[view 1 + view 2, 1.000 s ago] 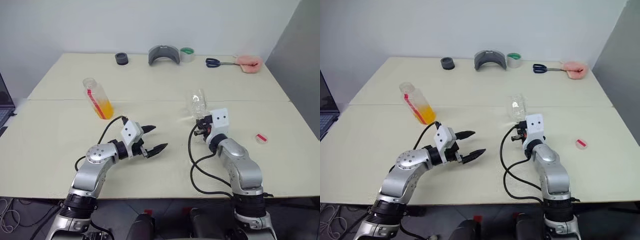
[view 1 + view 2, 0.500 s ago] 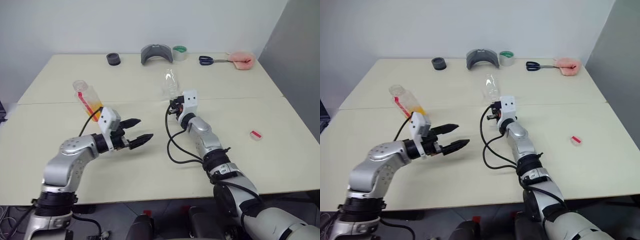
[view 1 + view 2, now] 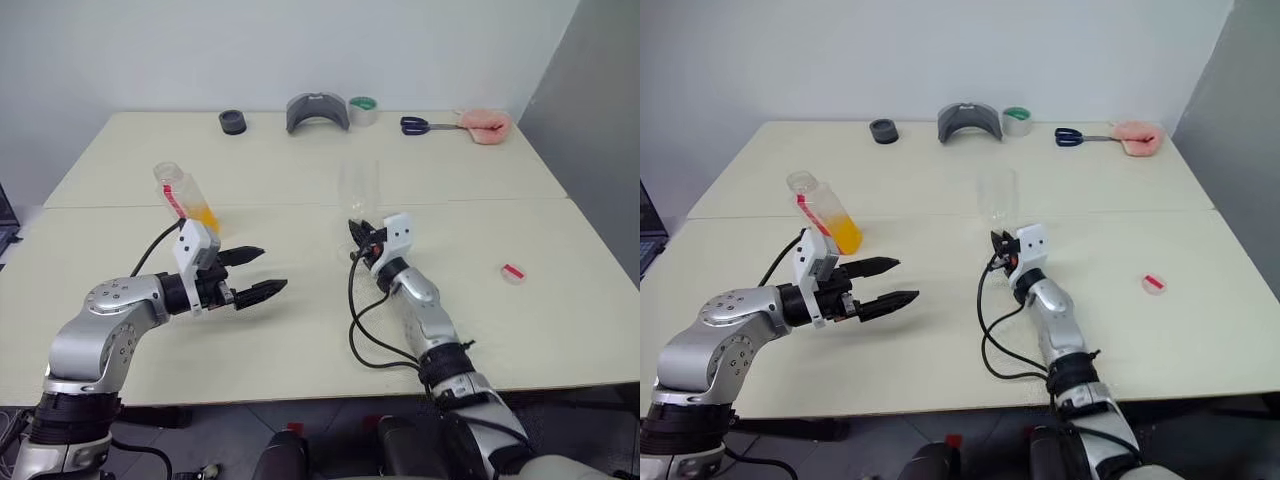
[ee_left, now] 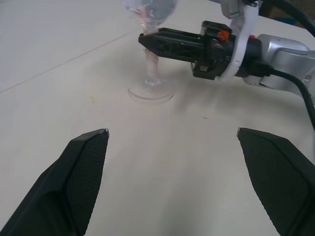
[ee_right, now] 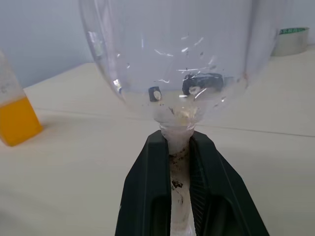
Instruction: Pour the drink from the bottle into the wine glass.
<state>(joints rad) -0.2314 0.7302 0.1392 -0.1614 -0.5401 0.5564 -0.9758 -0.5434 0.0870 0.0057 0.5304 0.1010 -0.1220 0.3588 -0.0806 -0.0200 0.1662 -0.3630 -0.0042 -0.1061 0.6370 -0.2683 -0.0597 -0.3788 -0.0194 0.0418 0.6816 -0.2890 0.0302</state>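
Right wrist view shows the right gripper (image 5: 180,162) closed on the thin stem of the clear, colourless stemmed wine glass (image 5: 170,54); the glass is held upright with its round foot just above the pale beige table (image 3: 300,330), near the middle. The right arm reaches forward, almost level. The left gripper (image 3: 258,275) has its black fingers spread wide and holds nothing; its arm is bent, pointing toward the glass. The small clear plastic bottle (image 3: 186,196) with orange-yellow drink (image 3: 206,216) stands behind it, apart.
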